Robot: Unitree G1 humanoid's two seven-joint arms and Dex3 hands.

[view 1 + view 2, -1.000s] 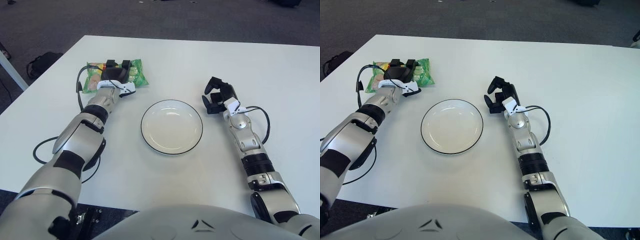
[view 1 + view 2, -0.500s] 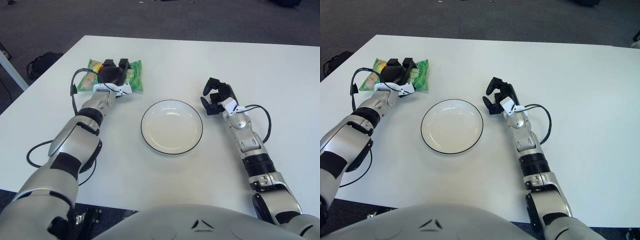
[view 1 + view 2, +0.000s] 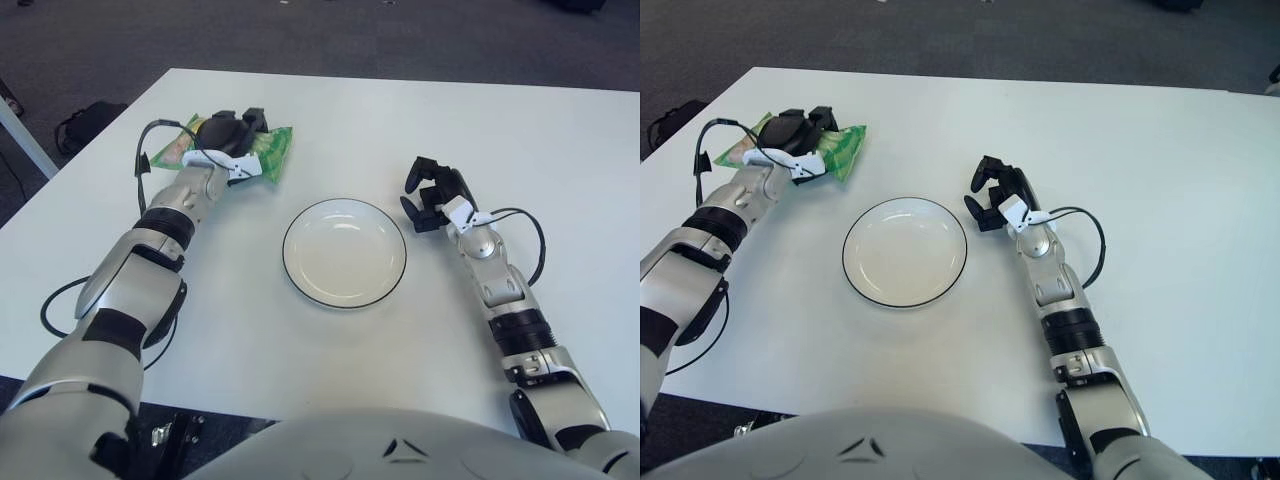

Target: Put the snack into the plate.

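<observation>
Three left hand (image 3: 228, 133) fingers curled on green snack (image 3: 268, 153).

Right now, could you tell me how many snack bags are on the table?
1. The green snack bag lies at the table's far left, under the left hand, left of the plate.

Looks like an office or a lab room to me: big plain white rectangular table (image 3: 330, 110) sitting on dark grey low-pile carpet (image 3: 300, 35), the commercial kind. There's also a black bag (image 3: 85, 125) dumped on the floor by the table's left edge.
</observation>
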